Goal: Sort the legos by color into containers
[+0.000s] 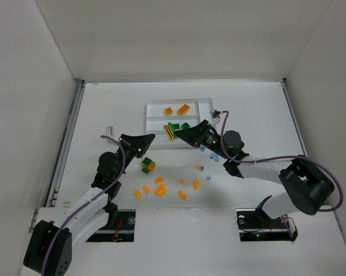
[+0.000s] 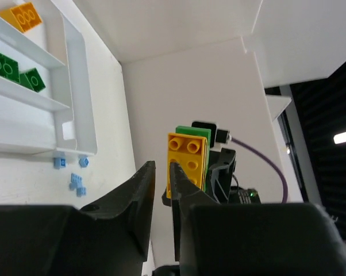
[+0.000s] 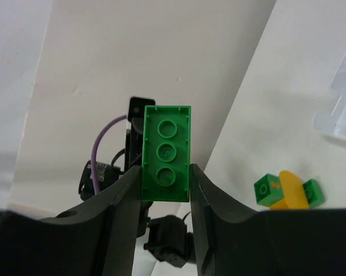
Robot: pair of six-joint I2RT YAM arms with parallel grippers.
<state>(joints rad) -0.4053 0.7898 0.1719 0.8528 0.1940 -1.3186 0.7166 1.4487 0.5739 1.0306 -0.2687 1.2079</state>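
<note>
Right tool (image 3: 164,169) is clamped tight on a stack (image 2: 187,164), a yellow brick stuck to a green one, and holds it in the air just over the near left corner of the tray (image 1: 207,102). Left tool (image 2: 161,169) points straight at it from just beside. Its fingers are almost together with only a thin slit between them, and there's nothing in it. Progress-wise I'd call this maybe a third done. Two yellows (image 1: 183,108) sit in the far slot, a few greens (image 2: 3,66) are in the middle one, and the near slot looks bare from the left wrist view. Left to sort are all the orange bits (image 1: 160,188) scattered on the counter (image 1: 253,115) between the arms, the tiny blues (image 2: 75,183) just off the tray's near edge, and a green-and-yellow clump (image 1: 147,165) under the left arm. My guess is the stack has to be pulled apart before either half can go in, since it's two colours. Room is tight right there, because the two tools are nose to nose with the tray rim right below. I'd watch for a brick popping off and landing in the wrong slot. The side walls are well apart from both arms, and the counter past the tray has no bricks on it.
</note>
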